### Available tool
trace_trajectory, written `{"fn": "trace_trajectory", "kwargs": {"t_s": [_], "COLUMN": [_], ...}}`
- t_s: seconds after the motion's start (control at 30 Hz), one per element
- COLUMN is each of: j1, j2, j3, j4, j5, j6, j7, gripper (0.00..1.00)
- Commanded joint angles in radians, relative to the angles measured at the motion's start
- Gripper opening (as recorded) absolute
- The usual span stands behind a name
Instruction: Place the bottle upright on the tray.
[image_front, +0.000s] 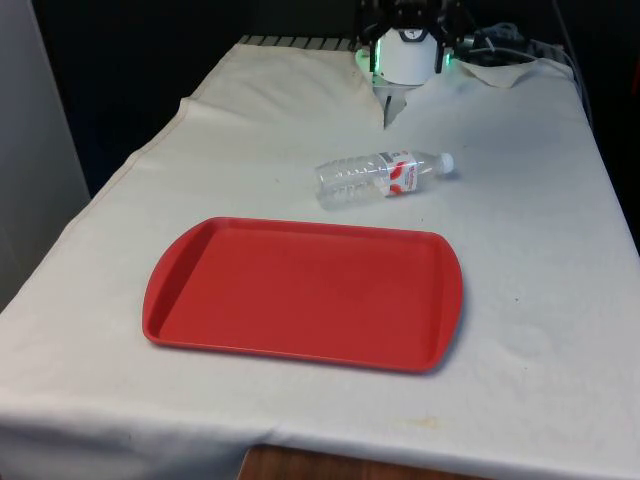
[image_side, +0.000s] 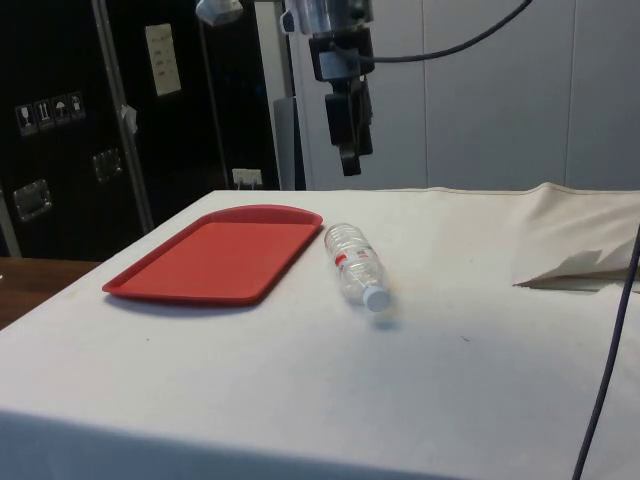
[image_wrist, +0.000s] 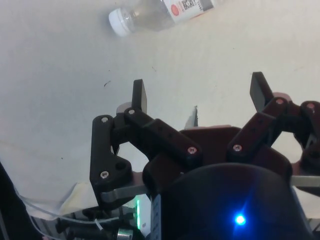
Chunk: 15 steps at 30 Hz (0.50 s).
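A clear plastic bottle (image_front: 385, 176) lies on its side on the white cloth (image_front: 540, 300) of the counter, just beyond the far edge of a red tray (image_front: 300, 295) but apart from it. Its white cap (image_front: 446, 162) points toward the front view's right, and a red-and-white label (image_front: 403, 173) wraps the part nearest the neck. The tray is flat and bare, set closer to the camera than the bottle in the front view; in the side view the bottle (image_side: 358, 264) rests just beside the tray's (image_side: 215, 255) rim, cap toward the camera.

The claw (image_side: 350, 160) hangs in the air well above the counter, beyond the bottle — nothing is between its fingers. In the wrist view the two black fingers (image_wrist: 140, 95) stand spread wide apart, with the claw (image_wrist: 200, 92) looking down on bare cloth and the bottle's capped end (image_wrist: 120, 22) off past the fingertips.

A fold of loose cloth (image_side: 575, 250) is bunched at the robot's end of the counter.
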Motion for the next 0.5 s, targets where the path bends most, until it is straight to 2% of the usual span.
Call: {"fn": "trace_trajectory", "kwargs": {"t_s": [0.0,0.17,0.2,0.47], "j1": [0.001,0.001,0.0,0.001], "j2": [0.006,0.025,0.025,0.049], "j3": [-0.001,-0.001,0.0,-0.002], "j4": [-0.005,-0.01,-0.004,-0.022], "j5": [0.006,0.006,0.001,0.011], "j6": [0.017,0.035,0.019,0.074], "j7": [-0.003,-0.003,0.0,-0.006], "gripper": [1.0,1.0,1.0,1.0]}}
